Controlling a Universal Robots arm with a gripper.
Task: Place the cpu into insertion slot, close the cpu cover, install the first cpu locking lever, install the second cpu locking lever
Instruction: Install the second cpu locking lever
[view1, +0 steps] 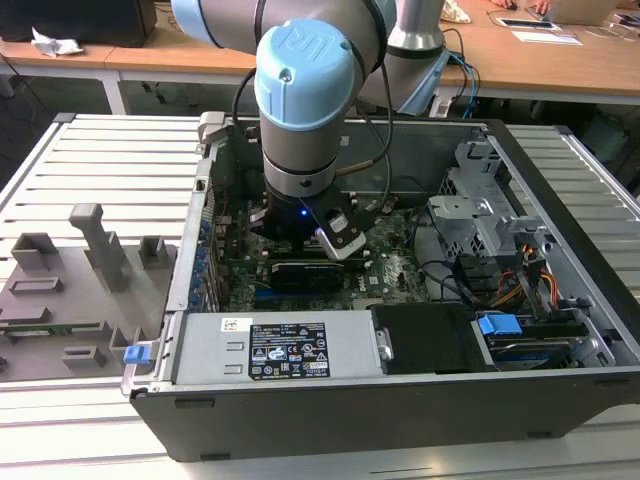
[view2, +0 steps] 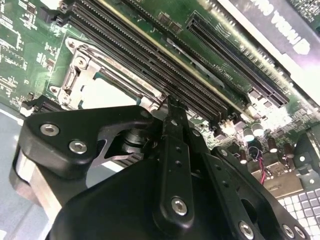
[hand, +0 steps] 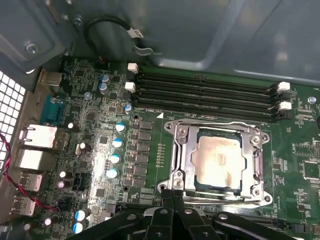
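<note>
The cpu (hand: 218, 157), a silver-grey square, lies in the insertion slot (hand: 216, 192) on the green motherboard. The cpu cover (hand: 182, 150), a metal frame with a central window, lies flat over the cpu's edges. In both wrist views my gripper (hand: 172, 202) (view2: 172, 107) is shut with nothing between its black fingers. Its tip is at the socket's edge, beside the frame. In the second wrist view the cpu (view2: 107, 92) shows bright inside the cover (view2: 80, 65). In the exterior view the arm's wrist (view1: 300, 120) reaches down into the open computer case. I cannot tell how the locking levers stand.
Long black memory slots (hand: 205, 92) run next to the socket. A black expansion card (view1: 305, 272) lies under the wrist. The power supply (view1: 270, 350), a drive cage (view1: 480, 215) and the case walls hem the board in. Grey fixtures (view1: 90, 260) stand on the table at the exterior view's left.
</note>
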